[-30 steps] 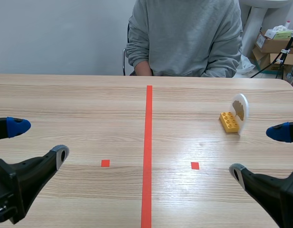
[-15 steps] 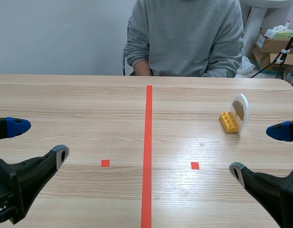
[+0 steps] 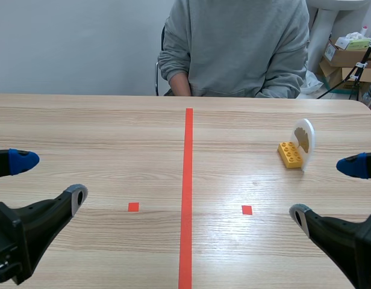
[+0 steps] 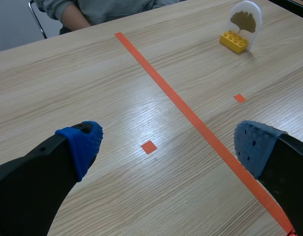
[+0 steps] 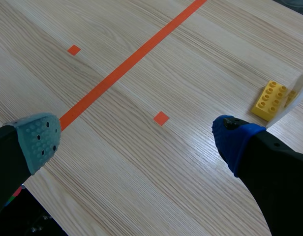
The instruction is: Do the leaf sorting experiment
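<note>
the wooden table (image 3: 113, 132) fills most of the view. an orange-red tape line splits it down the middle, probably to mark off two sorting sides. a person (image 3: 233, 42) in a grey sweatshirt sits at the far edge, hands out of sight, likely there to set out or swap the pieces. cardboard boxes (image 3: 348, 54) are stacked behind, off to the robot's right.

the left gripper (image 3: 50, 177) hangs well above the near left of the table, fingers spread wide with nothing between them. the right gripper (image 3: 327, 189) mirrors it on the near right, equally wide and empty. both look parked in a ready pose, clear of the work.

the task's thing is on the right half, well beyond the right gripper. it is a white leaf card (image 3: 304, 139), arch-shaped, standing upright on edge with a brownish fan-shaped leaf on it. it touches a yellow brick (image 3: 290, 154), which seems to act as its stand, keeping the leaf readable and the card's thin edge up where fingers can pinch it. the sorting looks not yet begun, and the right arm is the nearer one for a first pick.
</note>
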